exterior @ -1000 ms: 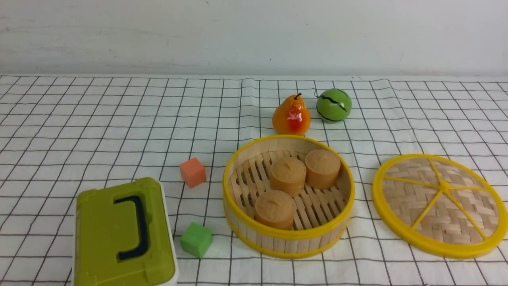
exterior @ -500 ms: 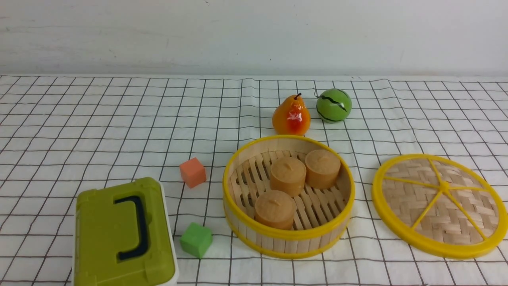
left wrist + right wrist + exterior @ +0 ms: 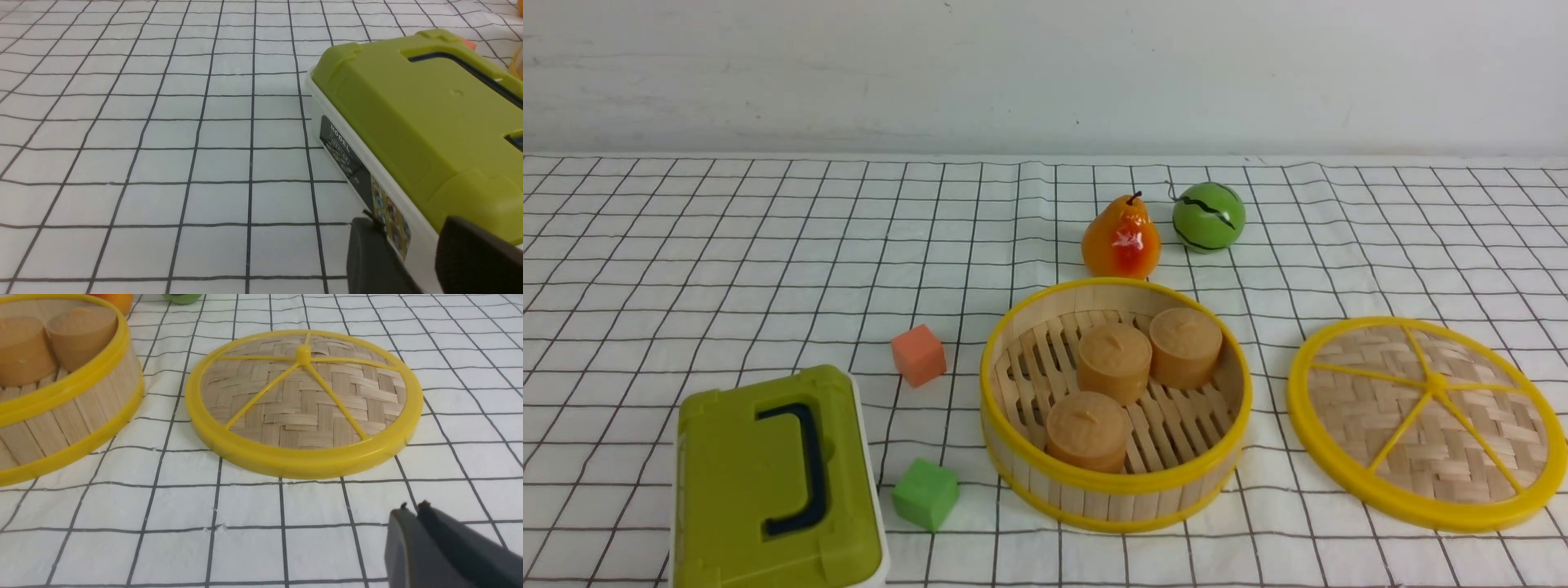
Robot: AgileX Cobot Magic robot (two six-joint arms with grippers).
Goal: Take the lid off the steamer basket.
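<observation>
The steamer basket (image 3: 1005, 425) stands uncovered at the table's middle, with three tan cylinders inside; its wall shows in the right wrist view (image 3: 61, 416). The lid (image 3: 1429, 425) lies flat on the cloth to the basket's right, apart from it, and also shows in the right wrist view (image 3: 304, 404). Neither gripper shows in the front view. My right gripper (image 3: 412, 508) is shut and empty, above the cloth short of the lid. My left gripper (image 3: 408, 232) is open and empty, beside the olive-green box (image 3: 412, 114).
An olive-green box (image 3: 776, 482) with a dark handle sits front left. An orange cube (image 3: 919, 354) and a green cube (image 3: 925, 493) lie left of the basket. A toy pear (image 3: 1121, 239) and a toy watermelon (image 3: 1209, 216) stand behind it.
</observation>
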